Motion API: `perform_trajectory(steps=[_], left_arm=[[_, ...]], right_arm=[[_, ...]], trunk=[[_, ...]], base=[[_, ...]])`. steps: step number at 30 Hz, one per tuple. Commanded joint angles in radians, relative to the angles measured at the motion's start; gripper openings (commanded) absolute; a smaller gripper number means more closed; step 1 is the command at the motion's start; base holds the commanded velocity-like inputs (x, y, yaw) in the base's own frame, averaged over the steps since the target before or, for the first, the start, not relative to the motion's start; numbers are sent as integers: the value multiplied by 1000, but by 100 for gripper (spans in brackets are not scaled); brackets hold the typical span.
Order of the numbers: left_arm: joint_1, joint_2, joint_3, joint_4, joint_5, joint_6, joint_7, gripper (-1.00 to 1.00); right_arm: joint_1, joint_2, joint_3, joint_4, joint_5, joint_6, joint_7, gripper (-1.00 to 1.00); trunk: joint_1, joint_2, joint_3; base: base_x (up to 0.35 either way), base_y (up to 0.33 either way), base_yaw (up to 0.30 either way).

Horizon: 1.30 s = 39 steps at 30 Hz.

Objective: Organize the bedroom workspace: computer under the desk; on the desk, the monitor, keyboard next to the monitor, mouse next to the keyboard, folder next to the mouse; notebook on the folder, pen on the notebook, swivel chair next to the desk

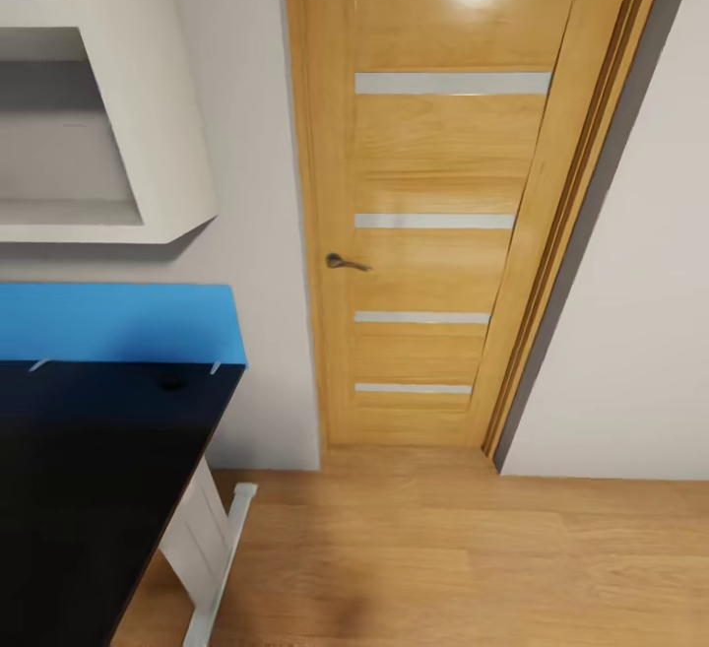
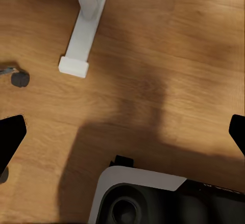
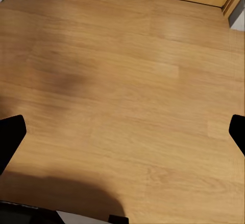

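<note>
Two grippers, left gripper (image 2: 122, 132) and right gripper (image 3: 122, 132), both spread wide, holding nothing, hanging over wood floor (image 3: 127, 81). Head view: dark surface (image 1: 89, 470) with blue back strip at left, white leg (image 2: 84, 24) beneath, closed wooden door (image 1: 443, 214) ahead, white shelf (image 1: 118, 86) above. Chair caster (image 2: 19, 77) near leg.

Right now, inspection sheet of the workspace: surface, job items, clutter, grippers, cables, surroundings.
Surface: black desk with a blue back edge, at the head view's left; the visible part is bare.
Job's things: nothing seen besides the desk and the swivel chair's casters.
Clutter: nothing seen.
Grippers: left gripper and right gripper open, holding nothing, over the wood floor.
Cables: nothing seen.
Surroundings: closed wooden door, white wall shelf.
</note>
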State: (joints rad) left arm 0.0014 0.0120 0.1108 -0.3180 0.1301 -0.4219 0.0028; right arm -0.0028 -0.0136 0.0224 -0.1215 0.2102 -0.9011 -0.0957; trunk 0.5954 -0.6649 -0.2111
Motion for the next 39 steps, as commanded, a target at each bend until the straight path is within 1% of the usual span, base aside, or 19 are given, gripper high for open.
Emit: perform_trajectory(steps=[1,12,25,32,39], left_arm=[[0,0,-4,-1,9,-1,0,100],[0,0,-4,-1,9,-1,0,100],[0,1,-3,-1,9,-1,1,100],[0,0,-3,-1,9,-1,1,100],[0,0,-3,-1,9,-1,1,100]], right_arm=[[0,0,2,0,9,-2,-10,100],[0,0,3,0,8,7,-11,100],[0,0,3,0,8,10,-11,100],[0,0,3,0,7,14,-12,100],[0,-1,2,0,6,34,-12,100]], trunk=[[0,-1,-1],[0,-1,-1],[0,-1,-1],[0,-1,-1],[0,-1,-1]], base=[[0,0,280],[-46,-3,282],[-86,-211,286],[-6,-45,286],[-1,-5,286]])
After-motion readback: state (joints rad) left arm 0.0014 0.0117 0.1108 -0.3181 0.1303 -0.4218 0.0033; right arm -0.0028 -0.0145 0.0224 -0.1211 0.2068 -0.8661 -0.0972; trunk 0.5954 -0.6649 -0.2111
